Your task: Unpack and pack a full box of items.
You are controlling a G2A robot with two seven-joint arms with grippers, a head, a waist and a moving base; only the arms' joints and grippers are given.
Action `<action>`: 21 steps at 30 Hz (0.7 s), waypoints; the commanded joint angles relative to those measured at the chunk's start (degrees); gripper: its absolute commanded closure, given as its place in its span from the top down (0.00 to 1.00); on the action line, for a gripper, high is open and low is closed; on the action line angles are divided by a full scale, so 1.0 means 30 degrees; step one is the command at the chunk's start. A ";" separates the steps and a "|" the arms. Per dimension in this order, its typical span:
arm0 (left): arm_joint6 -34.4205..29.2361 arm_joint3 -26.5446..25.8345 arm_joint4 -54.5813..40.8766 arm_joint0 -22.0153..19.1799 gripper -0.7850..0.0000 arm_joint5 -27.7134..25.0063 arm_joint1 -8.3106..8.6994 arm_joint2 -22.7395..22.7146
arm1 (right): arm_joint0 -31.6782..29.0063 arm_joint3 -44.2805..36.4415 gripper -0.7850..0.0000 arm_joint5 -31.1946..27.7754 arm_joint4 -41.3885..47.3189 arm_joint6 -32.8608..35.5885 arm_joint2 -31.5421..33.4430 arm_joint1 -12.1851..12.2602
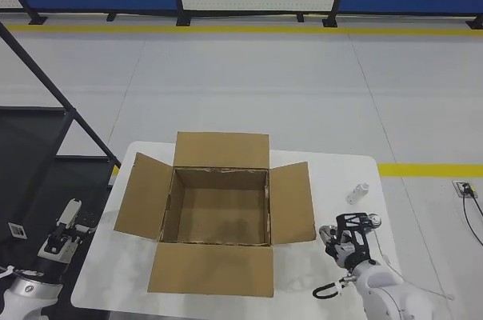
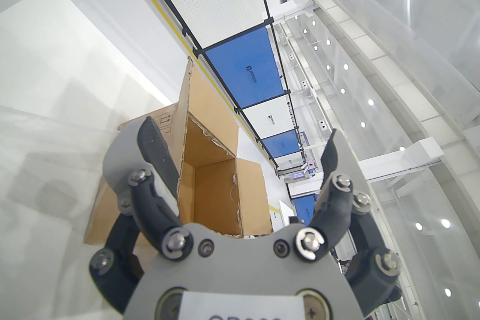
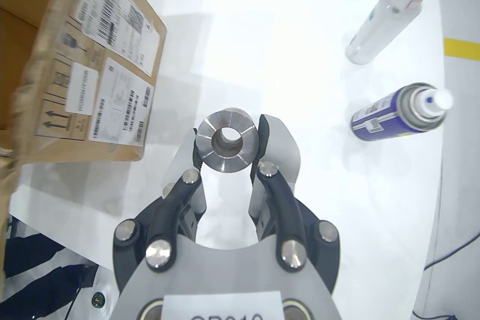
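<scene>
Closest in, the right gripper (image 3: pixel 228 138) pinches a shiny metal ring (image 3: pixel 227 149) with a hole in its middle, one finger on each side. It holds the ring over the white table (image 3: pixel 300 36), just beside the box's right flap. A bit farther out on the right side of the table is a blue spray can (image 3: pixel 390 119), and past that is a clear bottle (image 3: pixel 386 17) with a white cap. The left gripper (image 2: pixel 243 149) is off the table's left edge, with its fingers spread wide and nothing between them. The brown box (image 1: pixel 221 212) is in the middle of the table, with all four flaps folded out.
</scene>
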 commanded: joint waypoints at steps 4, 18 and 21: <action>0.0000 0.0000 0.0000 0.0000 1.00 0.0000 0.0000 0.0000 | 0.2878 0.3188 0.00 0.0787 -0.0606 0.1986 -0.0664 -0.0003; 0.0000 0.0000 0.0000 0.0000 1.00 0.0000 0.0000 0.0000 | 0.5462 0.6239 0.28 0.1937 -0.2103 0.3838 -0.1451 0.0066; 0.0000 0.0000 0.0000 0.0000 1.00 0.0000 0.0000 0.0000 | 0.5545 0.6434 0.40 0.1978 -0.1998 0.3885 -0.1502 0.0074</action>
